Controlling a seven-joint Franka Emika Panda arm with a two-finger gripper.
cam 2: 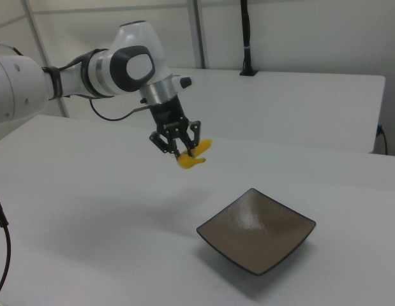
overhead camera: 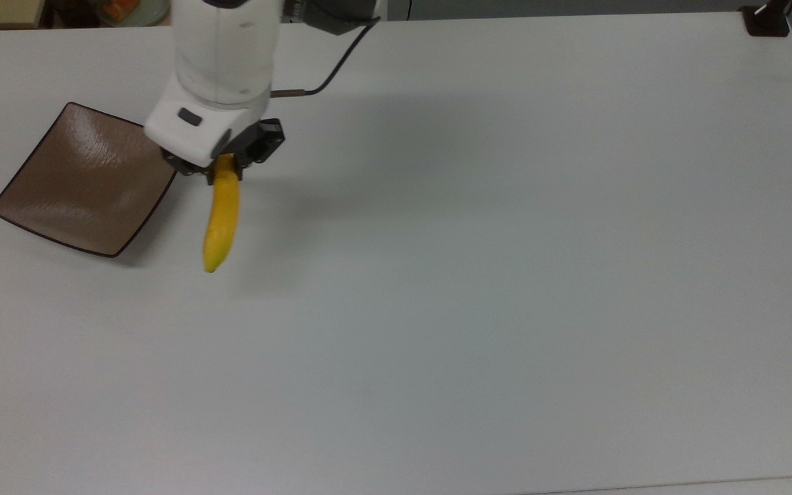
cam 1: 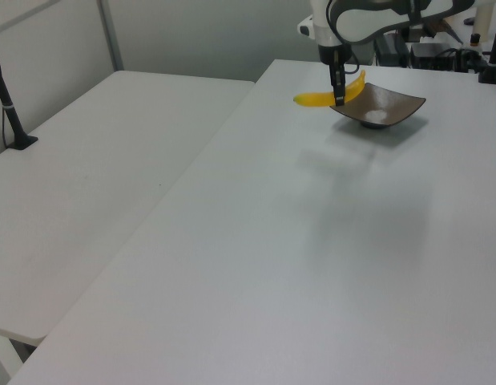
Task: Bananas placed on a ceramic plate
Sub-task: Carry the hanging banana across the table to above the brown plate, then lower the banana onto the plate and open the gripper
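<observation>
While clamped mid-length in the tool [cam 2: 182, 152], banana [overhead camera: 221, 216] (yellow) airborne, beside the plate [overhead camera: 86, 180].

The plate [overhead camera: 86, 182] is found near one end of the surface [overhead camera: 506, 275], with open air above it. The held banana [overhead camera: 221, 220] hangs just beside its near rim, clear of the surface.
</observation>
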